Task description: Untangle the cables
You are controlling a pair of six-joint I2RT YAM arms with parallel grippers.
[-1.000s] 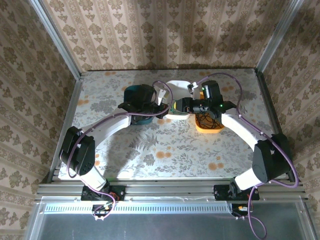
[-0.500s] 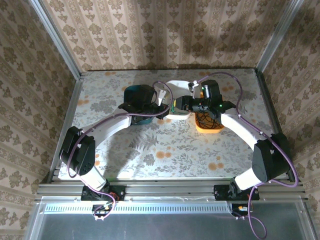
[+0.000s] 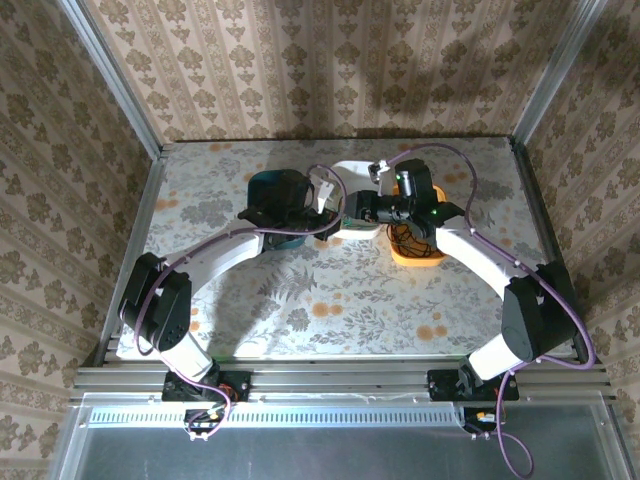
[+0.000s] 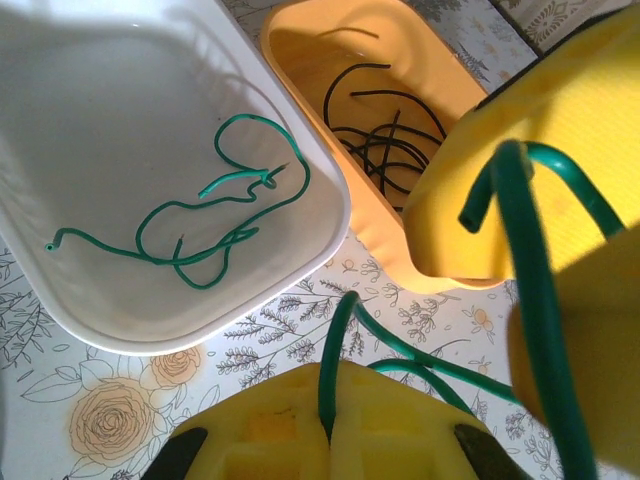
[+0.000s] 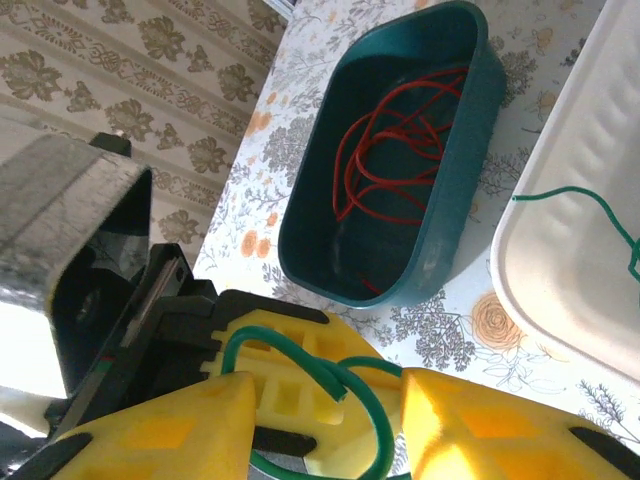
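My left gripper [image 4: 335,385] is shut on a green cable [image 4: 340,330], which rises from the seam between its yellow fingers and loops to the right. My right gripper [image 5: 330,400] faces it closely, jaws apart, and the green cable's loop [image 5: 290,350] and free end lie between its fingers without being pinched. Both meet above the table in front of the white tray [image 3: 357,172]. Another green cable [image 4: 200,240] lies in the white tray [image 4: 100,330]. Red cables [image 5: 400,150] fill the teal tray [image 5: 440,250]. Black cables [image 4: 385,140] lie in the orange tray [image 4: 330,60].
The three trays stand side by side at the back middle: teal tray [image 3: 268,180] left, white in the centre, orange tray [image 3: 415,258] right. Purple arm cables arch over both wrists. Metal rails border the flowered table.
The right gripper has shifted a little left and back, toward the left gripper, and its jaws have narrowed somewhat. The left gripper stays shut on the green cable.
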